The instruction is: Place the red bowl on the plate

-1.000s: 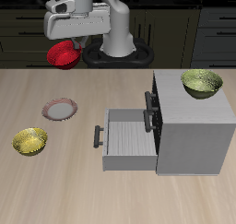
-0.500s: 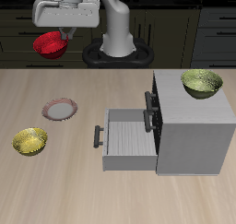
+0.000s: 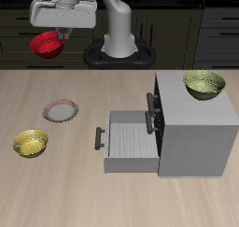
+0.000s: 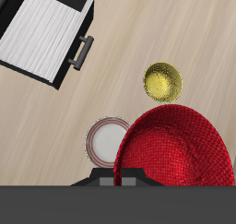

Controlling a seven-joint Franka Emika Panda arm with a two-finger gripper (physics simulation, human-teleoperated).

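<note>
1. The carry step is in hand: the end effector (image 3: 52,36) is clamped on the red bowl (image 3: 47,45), held high in the upper left of the exterior view, well clear of the surface (image 3: 121,189).
2. The plate (image 3: 61,110) lies bare at middle left of that view, below the bowl in the frame, with a yellow-green bowl (image 3: 30,143) near it towards the lower left.
3. The wrist view shows the plate (image 4: 103,141) partly hidden by the red bowl (image 4: 175,149), so the two are not yet lined up.
4. The next move probably calls for bringing the bowl over the plate's centre, lowering it, then letting go.
5. Against half a second ago, the bowl has drifted slightly towards the left edge; the plate and the open drawer (image 3: 126,141) are unchanged.
</note>
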